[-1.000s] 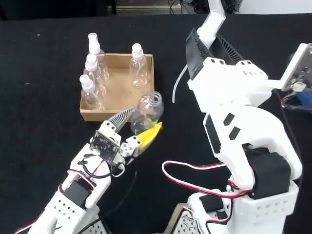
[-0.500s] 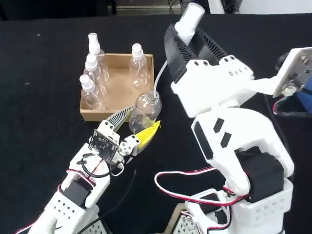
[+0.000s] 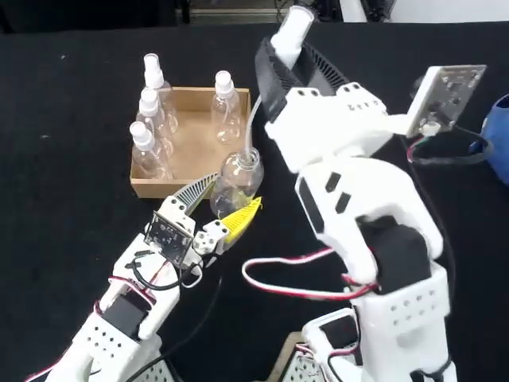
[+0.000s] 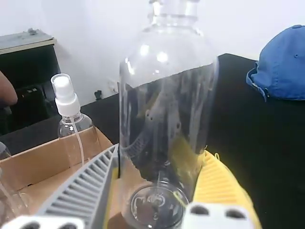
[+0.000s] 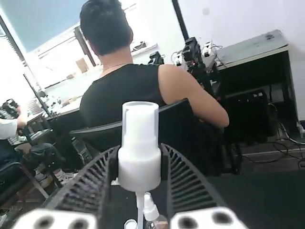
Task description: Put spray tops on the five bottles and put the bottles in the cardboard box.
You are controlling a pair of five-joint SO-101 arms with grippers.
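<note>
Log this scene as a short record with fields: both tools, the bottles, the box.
left tool: shut on the open bottle, just outside the box's near corner
right tool: shut on a spray top, held above the open bottle; its tube hangs down to the mouth
box: four capped bottles standing inside
left to do: cap the open bottle, then box it

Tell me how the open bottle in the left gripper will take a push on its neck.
The bottle looks clear and empty, so probably light and easily shoved. The left gripper holds it low on the body, neck well above, so a sideways push may tilt it. Its smooth wall might slip.
</note>
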